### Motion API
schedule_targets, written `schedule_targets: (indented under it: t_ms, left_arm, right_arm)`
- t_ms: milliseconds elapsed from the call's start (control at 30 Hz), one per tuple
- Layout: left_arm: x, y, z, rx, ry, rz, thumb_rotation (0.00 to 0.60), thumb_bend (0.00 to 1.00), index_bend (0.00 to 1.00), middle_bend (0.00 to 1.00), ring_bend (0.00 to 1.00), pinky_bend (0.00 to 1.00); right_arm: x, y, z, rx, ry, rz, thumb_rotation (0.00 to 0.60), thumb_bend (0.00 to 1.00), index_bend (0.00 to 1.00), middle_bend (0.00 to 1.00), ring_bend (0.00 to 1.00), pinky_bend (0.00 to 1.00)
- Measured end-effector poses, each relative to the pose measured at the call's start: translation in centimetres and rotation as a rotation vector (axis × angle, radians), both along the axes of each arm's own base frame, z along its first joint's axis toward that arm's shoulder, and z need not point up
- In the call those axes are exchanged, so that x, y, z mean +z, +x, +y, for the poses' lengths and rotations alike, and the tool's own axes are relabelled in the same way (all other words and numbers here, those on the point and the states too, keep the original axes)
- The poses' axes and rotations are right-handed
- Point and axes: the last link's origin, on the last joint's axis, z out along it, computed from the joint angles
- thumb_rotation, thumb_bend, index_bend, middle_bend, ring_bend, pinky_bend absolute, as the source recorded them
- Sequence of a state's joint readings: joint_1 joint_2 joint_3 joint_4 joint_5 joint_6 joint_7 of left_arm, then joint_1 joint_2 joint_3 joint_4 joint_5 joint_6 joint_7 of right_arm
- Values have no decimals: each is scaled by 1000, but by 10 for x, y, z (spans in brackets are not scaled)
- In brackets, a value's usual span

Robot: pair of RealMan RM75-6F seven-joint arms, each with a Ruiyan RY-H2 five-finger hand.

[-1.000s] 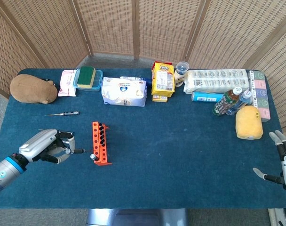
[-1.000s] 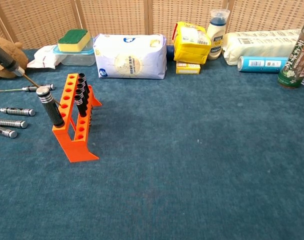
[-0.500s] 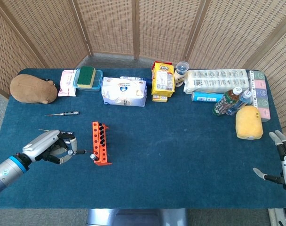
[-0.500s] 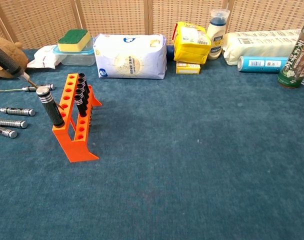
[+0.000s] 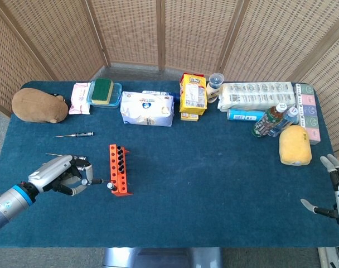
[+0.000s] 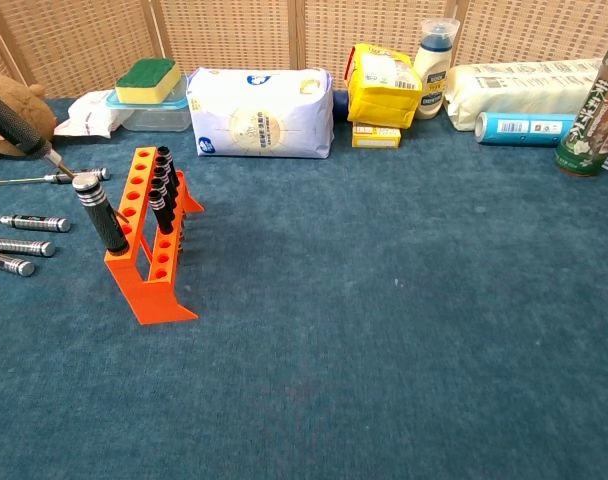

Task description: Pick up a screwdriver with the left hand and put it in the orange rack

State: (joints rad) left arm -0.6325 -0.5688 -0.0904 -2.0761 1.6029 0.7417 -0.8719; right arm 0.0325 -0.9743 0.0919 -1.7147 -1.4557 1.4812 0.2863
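The orange rack (image 5: 119, 171) stands at the table's left front and has several black-handled screwdrivers in its holes (image 6: 163, 188). Just left of it, my left hand (image 5: 61, 177) grips a screwdriver (image 5: 96, 181) whose shaft points right, the tip a short way from the rack's near end. In the chest view the held screwdriver (image 6: 12, 120) slants down from the upper left toward the rack (image 6: 149, 240). My right hand (image 5: 335, 188) hangs open at the table's front right edge, holding nothing.
Loose screwdrivers lie left of the rack (image 6: 29, 222) and one lies further back (image 5: 74, 134). Along the back stand a brown plush (image 5: 40, 105), a sponge box (image 5: 104, 92), a white bag (image 5: 147, 108), a yellow box (image 5: 193, 95), bottles (image 5: 274, 120) and a yellow sponge (image 5: 295, 145).
My left hand has shifted slightly to the right with the screwdriver, bringing its tip closer to the rack. The right hand has stayed in place.
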Motion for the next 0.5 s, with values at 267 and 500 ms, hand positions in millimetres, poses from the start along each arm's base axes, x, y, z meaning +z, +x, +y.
schedule_targets:
  t_ms: [267,500]
  left_arm:
    - [-3,-4,1,13,-4,3,600,425,569,997,912,985]
    - [-5,-3,2,7,-6,1,600,425,569,997,912,985]
  right_arm:
    - [0,0,0,-1,1,-1,600,14,36,18,18,0]
    - [0,0,0,0,0,-1,600,14,36,18,17,0]
